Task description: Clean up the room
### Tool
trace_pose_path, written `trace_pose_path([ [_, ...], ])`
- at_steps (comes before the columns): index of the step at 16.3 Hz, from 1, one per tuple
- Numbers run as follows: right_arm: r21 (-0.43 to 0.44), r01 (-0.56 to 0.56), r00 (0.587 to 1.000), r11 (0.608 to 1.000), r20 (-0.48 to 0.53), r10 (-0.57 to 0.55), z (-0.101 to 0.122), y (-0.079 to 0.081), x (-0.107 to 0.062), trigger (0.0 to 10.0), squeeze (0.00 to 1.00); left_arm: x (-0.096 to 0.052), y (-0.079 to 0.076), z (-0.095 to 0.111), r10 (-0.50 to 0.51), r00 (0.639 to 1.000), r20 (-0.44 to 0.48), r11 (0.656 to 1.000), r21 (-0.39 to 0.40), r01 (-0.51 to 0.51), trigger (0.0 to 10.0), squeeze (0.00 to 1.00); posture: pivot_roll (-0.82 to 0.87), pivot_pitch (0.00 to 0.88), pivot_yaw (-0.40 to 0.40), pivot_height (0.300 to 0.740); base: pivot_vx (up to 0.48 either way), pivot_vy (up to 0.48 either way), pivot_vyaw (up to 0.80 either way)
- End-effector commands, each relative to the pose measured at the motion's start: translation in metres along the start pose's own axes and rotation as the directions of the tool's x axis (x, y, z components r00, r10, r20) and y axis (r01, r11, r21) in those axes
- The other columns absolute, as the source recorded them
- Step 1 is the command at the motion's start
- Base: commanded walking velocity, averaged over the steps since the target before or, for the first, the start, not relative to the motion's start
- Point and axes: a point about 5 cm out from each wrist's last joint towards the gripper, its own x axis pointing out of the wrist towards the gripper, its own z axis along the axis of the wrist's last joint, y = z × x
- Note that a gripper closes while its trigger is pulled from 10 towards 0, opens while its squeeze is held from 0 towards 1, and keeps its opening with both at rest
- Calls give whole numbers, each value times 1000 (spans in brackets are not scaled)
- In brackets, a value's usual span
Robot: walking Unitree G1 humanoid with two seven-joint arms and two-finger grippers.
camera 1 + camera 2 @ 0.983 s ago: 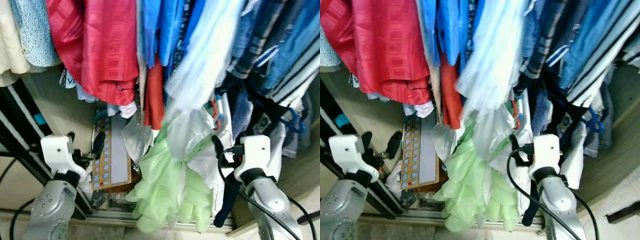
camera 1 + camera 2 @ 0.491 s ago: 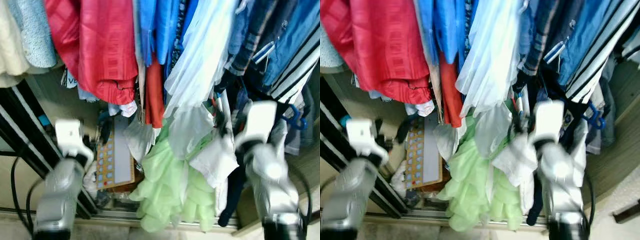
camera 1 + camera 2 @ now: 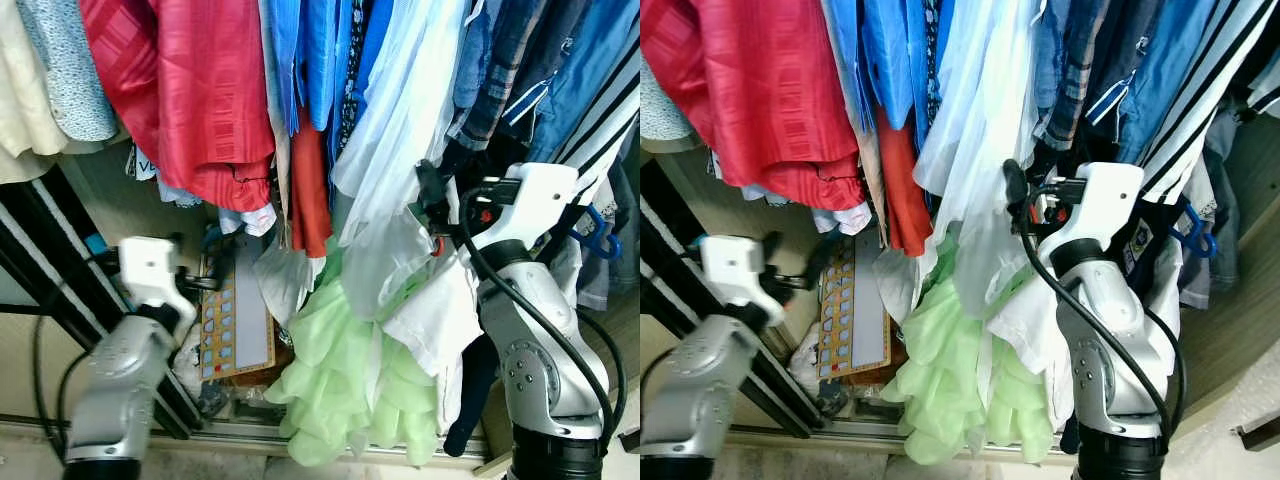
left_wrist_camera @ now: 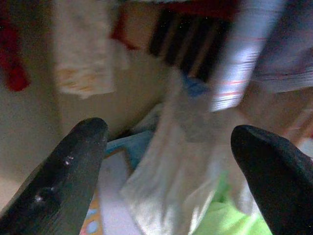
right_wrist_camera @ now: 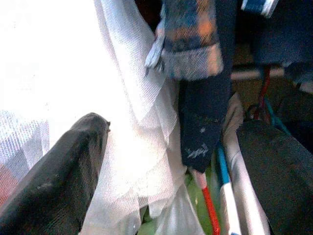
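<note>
Clothes hang packed before both arms. Right gripper point(image 5: 166, 176) has risen since a second ago, fingers spread, now among the white shirt point(image 3: 395, 130) and dark garments. Left gripper point(image 4: 166, 161), spread too, has lifted toward the floor clutter; nothing is grasped yet.

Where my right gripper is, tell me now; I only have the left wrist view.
Observer: The right gripper sits high among the hanging clothes, against a sheer white garment.
Operator: Report its fingers.
Observer: Open; the white fabric and a dark blue garment lie between them.
Operator: Tell me what hangs below it.
Observer: A light green garment that reaches down to the wardrobe's bottom track.
</note>
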Motion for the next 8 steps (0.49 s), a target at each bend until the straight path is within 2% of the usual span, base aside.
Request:
trace_pose_path([
  [1,2,-30,1000,1000,-10,30,-3,4,-5,10000,0,-2,-10,2,-39,999,16,999,19,39,10000,0,-124,0,35,740,0,0,0],
  [2,15,-21,999,1000,-29,22,-11,5,-9,10000,0,-5,-12,1,-40,999,25,999,31,39,10000,0,-124,0,34,740,0,0,0],
  [3,30,4,999,1000,-47,-3,-14,6,-12,10000,0,-8,-10,4,8,999,33,1000,16,-9,10000,0,-123,0,31,740,0,0,0],
  [5,29,4,998,1000,-61,-2,-14,8,-22,10000,0,-18,-12,6,25,999,27,999,18,-26,10000,0,-96,0,14,740,0,0,0],
  [7,23,20,990,1000,-137,-17,-31,5,-32,10000,0,-31,-13,0,30,999,-12,999,18,-29,10000,0,-81,0,-5,740,0,0,0],
  [8,22,20,989,1000,-148,-17,-32,5,-35,10000,0,-37,-13,-2,43,999,-24,999,18,-42,10000,0,-82,6,-11,740,0,0,0],
])
